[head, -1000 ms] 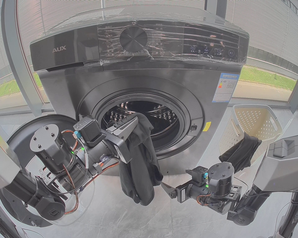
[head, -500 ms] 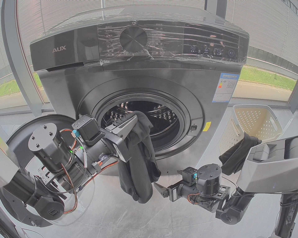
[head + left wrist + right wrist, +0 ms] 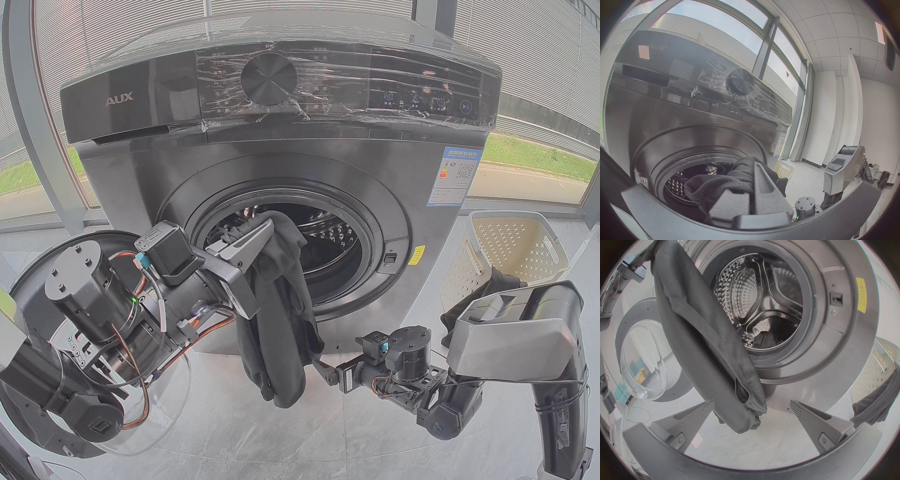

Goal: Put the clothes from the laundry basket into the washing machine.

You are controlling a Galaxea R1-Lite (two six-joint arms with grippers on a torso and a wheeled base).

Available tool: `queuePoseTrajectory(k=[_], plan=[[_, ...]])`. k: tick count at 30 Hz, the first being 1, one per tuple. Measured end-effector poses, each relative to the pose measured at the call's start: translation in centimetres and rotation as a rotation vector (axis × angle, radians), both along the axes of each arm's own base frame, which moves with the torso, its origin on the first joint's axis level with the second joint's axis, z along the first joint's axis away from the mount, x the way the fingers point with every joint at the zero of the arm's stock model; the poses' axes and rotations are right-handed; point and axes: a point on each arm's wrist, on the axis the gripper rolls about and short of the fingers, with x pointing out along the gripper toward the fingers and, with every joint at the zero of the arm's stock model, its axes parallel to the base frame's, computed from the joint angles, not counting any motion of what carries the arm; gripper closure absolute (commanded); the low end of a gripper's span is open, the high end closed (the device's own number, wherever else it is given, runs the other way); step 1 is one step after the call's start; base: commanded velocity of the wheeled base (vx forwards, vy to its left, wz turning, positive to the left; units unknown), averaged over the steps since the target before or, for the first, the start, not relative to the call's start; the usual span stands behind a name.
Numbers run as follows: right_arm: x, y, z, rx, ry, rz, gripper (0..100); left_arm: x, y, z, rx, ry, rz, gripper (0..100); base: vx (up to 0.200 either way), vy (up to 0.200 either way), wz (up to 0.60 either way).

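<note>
My left gripper (image 3: pixel 253 234) is shut on a dark grey garment (image 3: pixel 281 325) and holds it at the left rim of the washing machine's round opening (image 3: pixel 294 247). The cloth hangs down in front of the machine, almost to the floor. From the left wrist, the bunched cloth (image 3: pixel 725 186) sits between the shut fingers (image 3: pixel 765 190) before the drum. My right gripper (image 3: pixel 750 407) stands open just below and in front of the hanging garment's lower end (image 3: pixel 740 418), low by the machine's front. Another dark garment (image 3: pixel 490 290) drapes over the white laundry basket's (image 3: pixel 519 244) rim.
The machine's glass door (image 3: pixel 125 350) is swung open to the left, behind my left arm. Some clothing (image 3: pixel 767 338) lies inside the steel drum. The basket stands on the floor to the machine's right. Pale tiled floor (image 3: pixel 262 437) spreads out in front.
My left gripper has lifted the garment slightly up. My right arm has moved left, bringing its gripper close under the hanging cloth.
</note>
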Motion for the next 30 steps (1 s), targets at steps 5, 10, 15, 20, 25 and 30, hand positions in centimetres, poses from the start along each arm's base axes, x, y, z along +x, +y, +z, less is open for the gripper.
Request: queuePoseTrajectory(k=[5,10,15,20,25,30], plan=[[0.9,0.5,-0.9,0.002,-0.008,-0.002,0,-0.1,0.0,0.3,-0.006,-0.008,-0.002,100,0.0,0.0,0.0],[2.0,1.3,-1.7,0.017,-0.027,-0.005,0,-0.1,0.1,0.5,-0.011,-0.014,-0.004,100,0.0,0.0,0.0],[3.3,1.8,-2.6,0.029,-0.045,-0.016,0,-0.1,0.1,0.6,-0.014,-0.019,-0.005,100,0.0,0.0,0.0],[4.5,2.3,-2.9,0.047,-0.07,-0.025,0,-0.2,0.1,0.7,-0.015,-0.021,-0.006,100,0.0,0.0,0.0],[5.3,2.6,-2.9,0.065,-0.094,-0.03,100,-0.2,0.0,0.7,-0.017,-0.021,-0.009,100,0.0,0.0,0.0],[5.4,2.8,-3.0,0.078,-0.11,-0.028,100,-0.3,0.0,0.7,-0.017,-0.021,-0.012,100,0.0,0.0,0.0]])
